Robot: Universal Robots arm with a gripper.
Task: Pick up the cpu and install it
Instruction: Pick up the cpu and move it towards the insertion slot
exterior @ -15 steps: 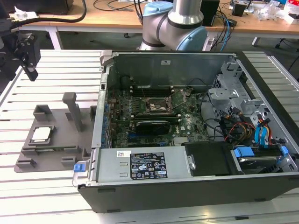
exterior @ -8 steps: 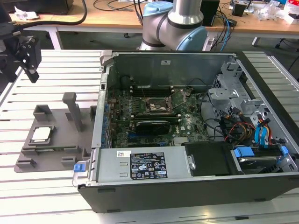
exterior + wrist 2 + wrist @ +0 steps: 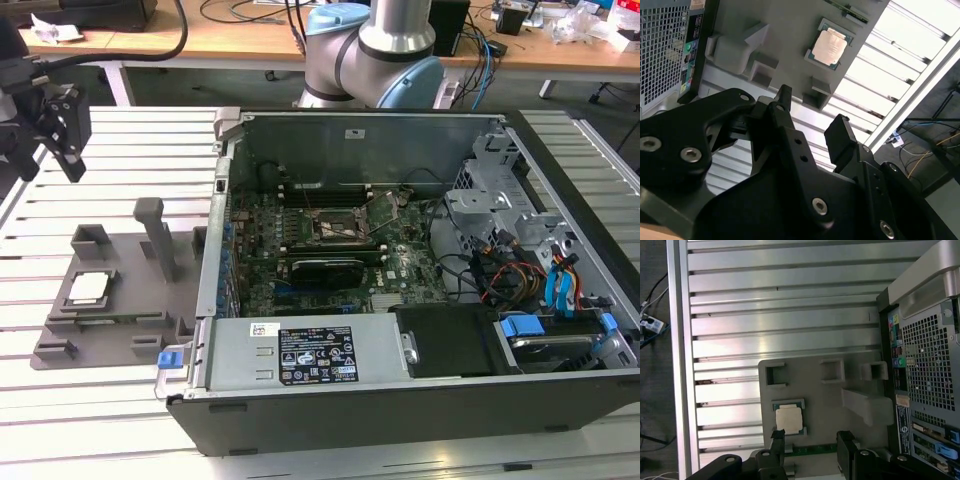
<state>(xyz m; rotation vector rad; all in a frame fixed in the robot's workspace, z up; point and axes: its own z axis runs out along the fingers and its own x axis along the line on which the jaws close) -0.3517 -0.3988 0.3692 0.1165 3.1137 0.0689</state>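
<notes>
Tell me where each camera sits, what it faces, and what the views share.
Exterior view: off the arm, looking down over the open computer case and grey holder tray; shows the arm's base and the gripper.
First wrist view: on the wrist, looking down at the cpu in the tray; the open gripper is in the foreground.
Second wrist view: on the wrist, angled past the gripper toward the same cpu.
Shared: all three show the cpu seated in the tray beside the case.
</notes>
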